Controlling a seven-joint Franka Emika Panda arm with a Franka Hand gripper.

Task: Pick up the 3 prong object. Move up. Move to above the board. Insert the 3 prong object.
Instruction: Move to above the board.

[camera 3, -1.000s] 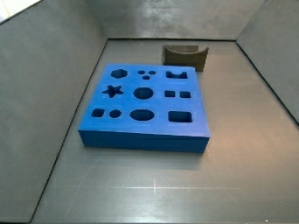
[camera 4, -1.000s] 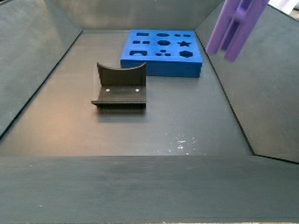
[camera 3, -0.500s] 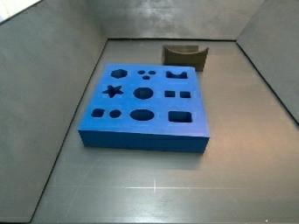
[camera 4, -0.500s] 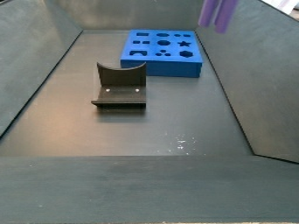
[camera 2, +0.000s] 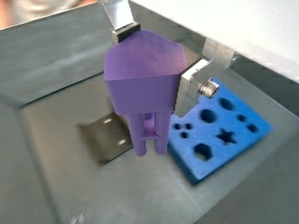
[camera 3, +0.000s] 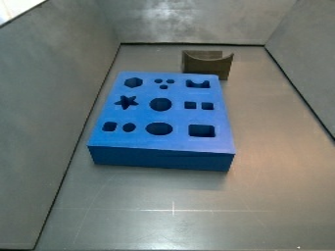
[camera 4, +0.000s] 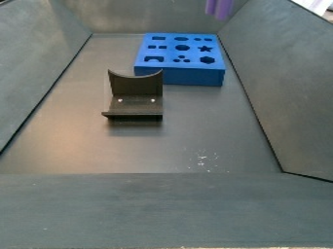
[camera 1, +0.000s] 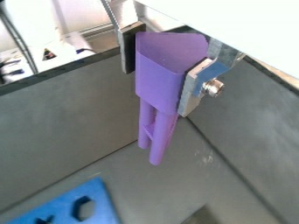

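My gripper (camera 1: 166,61) is shut on the 3 prong object (camera 1: 159,87), a light-purple bar that hangs prongs down between the silver fingers (camera 2: 195,75), high above the floor. It also shows in a wrist view (camera 2: 145,87). In a side view only its lower tip (camera 4: 221,6) shows at the upper edge, above the far end of the bin. The board (camera 3: 165,120), a thick blue slab with dark cut-outs, lies flat on the floor; it also shows in a side view (camera 4: 182,58) and in a wrist view (camera 2: 219,133), below and beside the bar.
The fixture (camera 4: 132,97), a dark L-shaped bracket, stands on the floor in front of the board; it also shows in a side view (camera 3: 209,62) and a wrist view (camera 2: 107,138). Grey walls (camera 3: 78,78) slope up round the floor.
The purple bar has moved sideways with the gripper: a second ago much of it showed in a side view, now only its tip shows at the upper edge. Board and fixture are unmoved.
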